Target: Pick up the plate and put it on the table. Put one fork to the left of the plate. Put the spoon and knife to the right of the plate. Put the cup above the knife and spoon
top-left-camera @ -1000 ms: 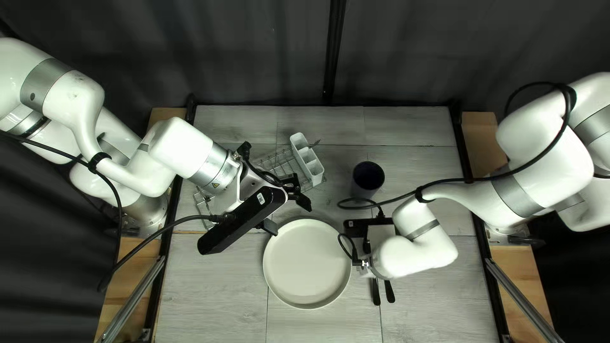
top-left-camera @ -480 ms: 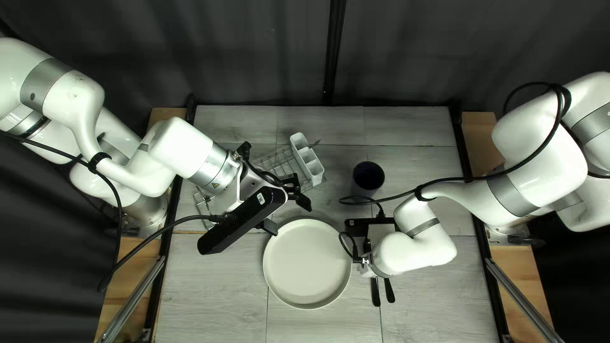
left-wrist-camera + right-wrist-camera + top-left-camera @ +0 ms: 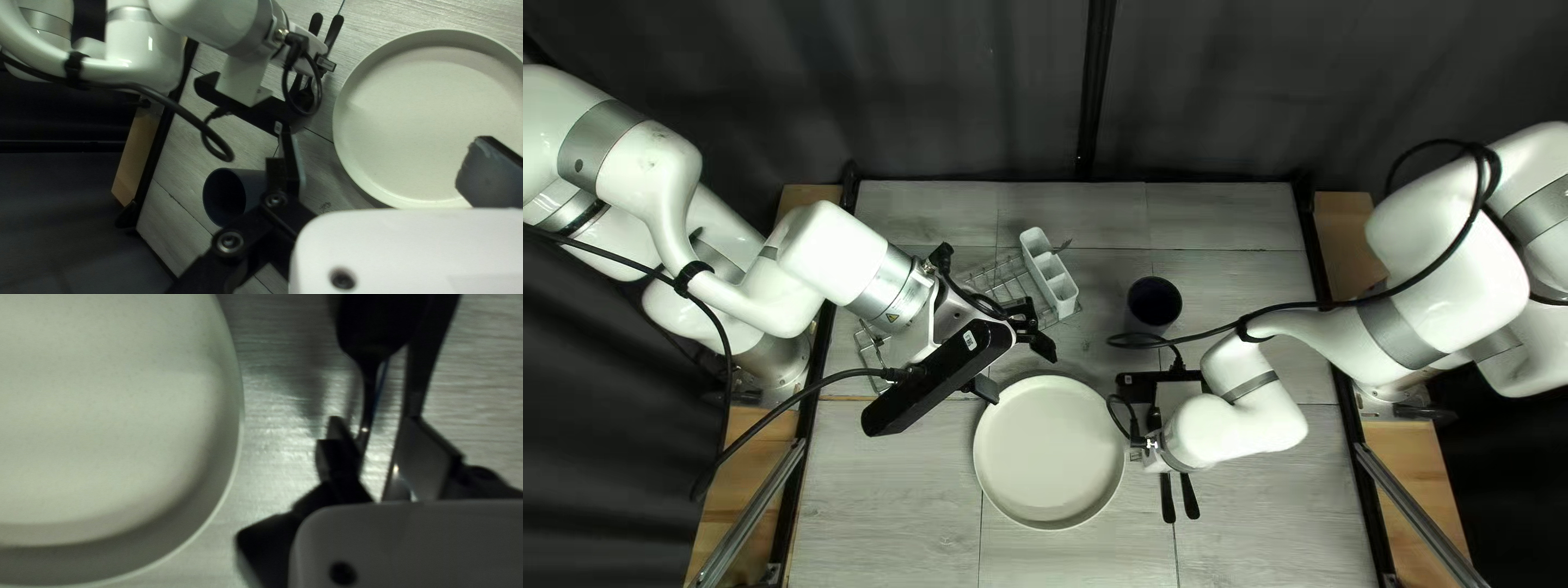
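Observation:
The pale plate (image 3: 1049, 452) lies flat on the table. In the top left view my left gripper (image 3: 1015, 368) hangs by its far rim; in its wrist view that gripper (image 3: 378, 169) is open and empty. My right gripper (image 3: 1157, 460), mostly covered by its arm, is low over the black spoon and knife (image 3: 1189, 499), right of the plate. In its wrist view the open gripper (image 3: 384, 449) has the spoon (image 3: 369, 384) near one finger and the knife (image 3: 417, 394) by the other, a gap between them. The dark cup (image 3: 1154, 303) stands beyond them. No fork is identifiable.
A wire rack (image 3: 1002, 279) with a white utensil caddy (image 3: 1049, 272) stands behind my left gripper, partly under that arm. The right arm's black cable (image 3: 1285, 313) runs close beside the cup.
My right arm's wrist has shifted very slightly, toward the right and the far side in the top left view. The left arm, plate and cup have stayed put.

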Available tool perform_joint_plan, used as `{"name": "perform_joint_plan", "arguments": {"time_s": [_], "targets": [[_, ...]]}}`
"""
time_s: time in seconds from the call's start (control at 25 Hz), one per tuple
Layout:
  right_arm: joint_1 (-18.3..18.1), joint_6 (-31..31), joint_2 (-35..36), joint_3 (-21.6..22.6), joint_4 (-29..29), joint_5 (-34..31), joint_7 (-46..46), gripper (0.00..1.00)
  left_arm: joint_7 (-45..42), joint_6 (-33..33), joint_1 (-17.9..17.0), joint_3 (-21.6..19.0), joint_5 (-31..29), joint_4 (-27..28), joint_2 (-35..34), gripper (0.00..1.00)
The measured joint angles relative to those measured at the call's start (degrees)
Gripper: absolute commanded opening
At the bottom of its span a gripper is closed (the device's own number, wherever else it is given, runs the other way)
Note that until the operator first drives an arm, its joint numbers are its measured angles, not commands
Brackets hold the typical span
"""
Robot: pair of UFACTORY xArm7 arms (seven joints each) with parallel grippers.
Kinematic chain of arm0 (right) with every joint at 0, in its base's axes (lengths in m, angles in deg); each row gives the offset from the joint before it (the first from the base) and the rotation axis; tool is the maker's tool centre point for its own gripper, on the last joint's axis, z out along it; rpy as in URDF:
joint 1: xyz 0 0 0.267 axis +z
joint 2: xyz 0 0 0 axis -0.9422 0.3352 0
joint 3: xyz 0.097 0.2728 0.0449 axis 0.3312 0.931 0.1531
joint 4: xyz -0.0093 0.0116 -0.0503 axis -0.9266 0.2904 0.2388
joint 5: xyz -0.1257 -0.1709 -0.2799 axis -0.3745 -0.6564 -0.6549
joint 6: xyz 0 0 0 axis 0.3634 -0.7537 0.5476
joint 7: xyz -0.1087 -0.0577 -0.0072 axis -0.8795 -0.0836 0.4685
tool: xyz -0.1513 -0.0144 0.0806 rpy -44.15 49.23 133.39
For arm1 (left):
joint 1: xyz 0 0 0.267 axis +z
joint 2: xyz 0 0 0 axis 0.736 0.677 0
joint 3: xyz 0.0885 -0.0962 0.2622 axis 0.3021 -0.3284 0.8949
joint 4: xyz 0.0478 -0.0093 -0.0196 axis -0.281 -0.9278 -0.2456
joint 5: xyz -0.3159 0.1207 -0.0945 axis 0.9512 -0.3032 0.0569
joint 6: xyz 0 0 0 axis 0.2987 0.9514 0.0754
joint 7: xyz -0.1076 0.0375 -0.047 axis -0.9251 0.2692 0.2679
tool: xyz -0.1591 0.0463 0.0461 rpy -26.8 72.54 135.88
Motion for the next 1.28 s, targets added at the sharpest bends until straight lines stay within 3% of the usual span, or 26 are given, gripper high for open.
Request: {"name": "perform_joint_plan", "arguments": {"time_s": [0.16,0.4,0.8,0.96,1.16,1.28], "targets": [[0.8,-10.0,-9.8,0.6,-0.1,-0.4,-2.3,1.0,0.0,0.0,0.0,0.0,0.0,0.0,0.0,1.0],[2.8,-20.0,-23.8,-0.4,2.3,0.2,-15.8,1.0,0.0,0.0,0.0,0.0,0.0,0.0,0.0,1.0],[3.1,-21.0,-25.5,-1.0,3.0,0.3,-18.7,1.0,0.0,0.0,0.0,0.0,0.0,0.0,0.0,1.0],[3.9,-23.3,-31.8,-4.5,4.6,0.1,-33.0,1.0,0.0,0.0,0.0,0.0,0.0,0.0,0.0,1.0],[6.4,-27.8,-46.9,-11.3,8.6,-4.9,-58.5,1.0,0.0,0.0,0.0,0.0,0.0,0.0,0.0,1.0],[7.5,-29.2,-52.6,-14.2,11.4,-7.7,-65.4,1.0,0.0,0.0,0.0,0.0,0.0,0.0,0.0,1.0]]}}
